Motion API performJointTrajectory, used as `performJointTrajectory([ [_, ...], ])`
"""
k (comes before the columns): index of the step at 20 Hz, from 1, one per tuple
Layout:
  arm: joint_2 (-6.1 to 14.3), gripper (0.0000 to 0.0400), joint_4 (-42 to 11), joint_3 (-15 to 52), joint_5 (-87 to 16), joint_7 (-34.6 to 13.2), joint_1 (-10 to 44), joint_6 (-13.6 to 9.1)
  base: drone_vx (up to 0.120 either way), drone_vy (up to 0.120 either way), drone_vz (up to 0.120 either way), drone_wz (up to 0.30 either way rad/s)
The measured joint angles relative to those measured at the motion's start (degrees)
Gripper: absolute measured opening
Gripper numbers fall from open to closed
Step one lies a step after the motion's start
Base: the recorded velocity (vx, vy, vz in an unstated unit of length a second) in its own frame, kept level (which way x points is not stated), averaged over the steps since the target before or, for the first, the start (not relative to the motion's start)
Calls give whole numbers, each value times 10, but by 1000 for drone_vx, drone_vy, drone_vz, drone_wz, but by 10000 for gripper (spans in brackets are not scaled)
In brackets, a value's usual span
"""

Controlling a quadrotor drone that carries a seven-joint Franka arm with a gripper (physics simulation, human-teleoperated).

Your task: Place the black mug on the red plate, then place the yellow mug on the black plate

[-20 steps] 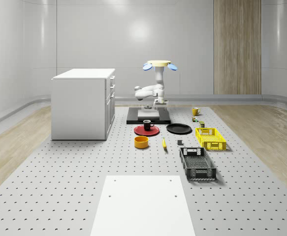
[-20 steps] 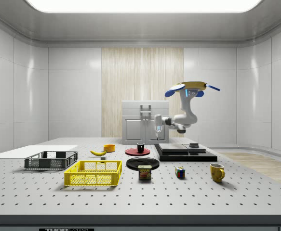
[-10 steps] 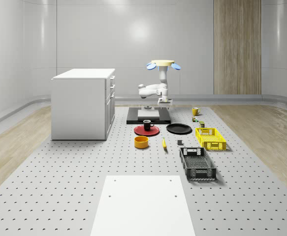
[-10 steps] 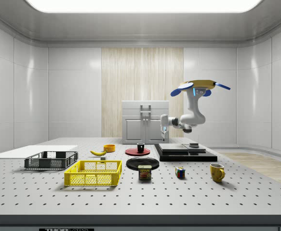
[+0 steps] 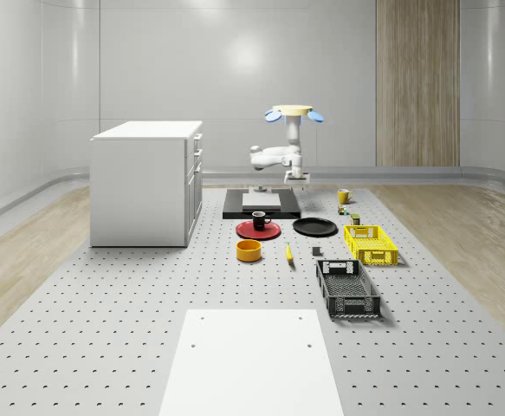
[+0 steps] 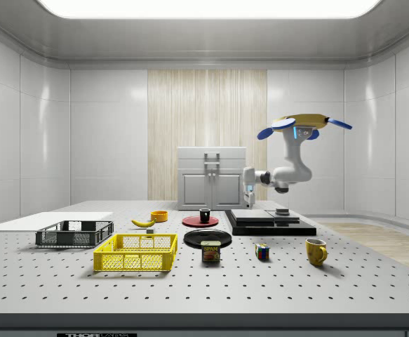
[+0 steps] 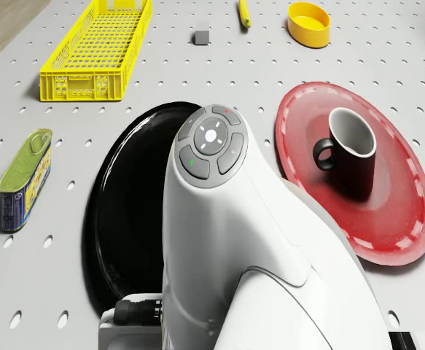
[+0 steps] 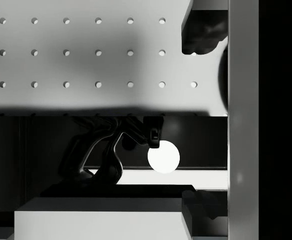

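The drone [image 5: 294, 113] hovers over the dark platform [image 5: 262, 206] behind the black plate [image 5: 314, 227], with its white arm [image 6: 286, 173] bent down and forward. The gripper [image 6: 250, 199] hangs above the platform's edge on the black-plate side, holding nothing; can't tell how its fingers stand. The red plate [image 7: 358, 182] sits right next to the black plate, and the black mug [image 7: 352, 153] is already standing upright on it. The yellow mug [image 6: 316, 251] is still on the table, well off from the black plate, in front of the platform's right end in the side view.
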State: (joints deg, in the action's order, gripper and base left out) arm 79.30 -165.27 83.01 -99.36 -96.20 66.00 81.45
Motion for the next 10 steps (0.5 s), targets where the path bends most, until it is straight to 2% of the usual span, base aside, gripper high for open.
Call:
performJointTrajectory([
  [10,21,400,1,3,9,-3,3,20,-120,120,0,0],
])
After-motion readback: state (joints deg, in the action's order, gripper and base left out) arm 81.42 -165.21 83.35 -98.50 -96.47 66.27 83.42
